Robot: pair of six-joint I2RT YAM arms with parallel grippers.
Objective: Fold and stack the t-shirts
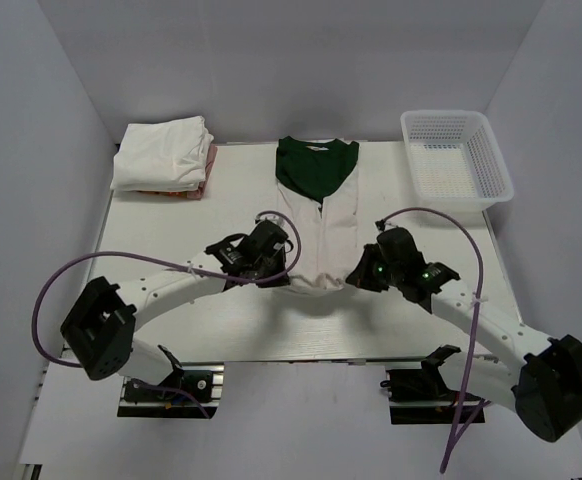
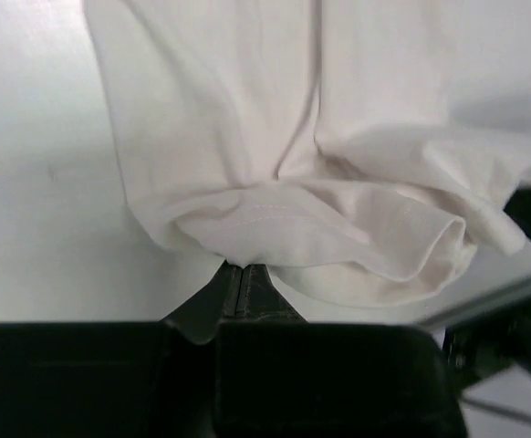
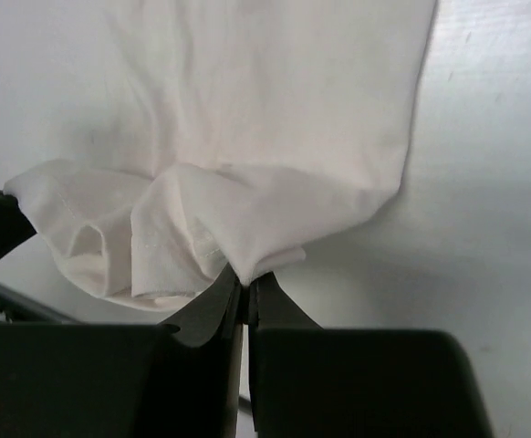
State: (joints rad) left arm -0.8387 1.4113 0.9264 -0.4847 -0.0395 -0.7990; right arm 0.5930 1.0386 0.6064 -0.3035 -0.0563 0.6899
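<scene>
Now the left gripper [image 2: 243, 278] and right gripper [image 3: 245, 287] each pinch the near edge of the t-shirt [image 1: 319, 225] lying on the table [image 1: 171, 235], but only a little cloth, so 1 uneven tug could slip it free.

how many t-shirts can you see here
3 at least: the green-collared shirt mid-table; a folded white shirt at the far left corner; an orange-pink shirt under it. The white layers there may be more than one shirt.
</scene>
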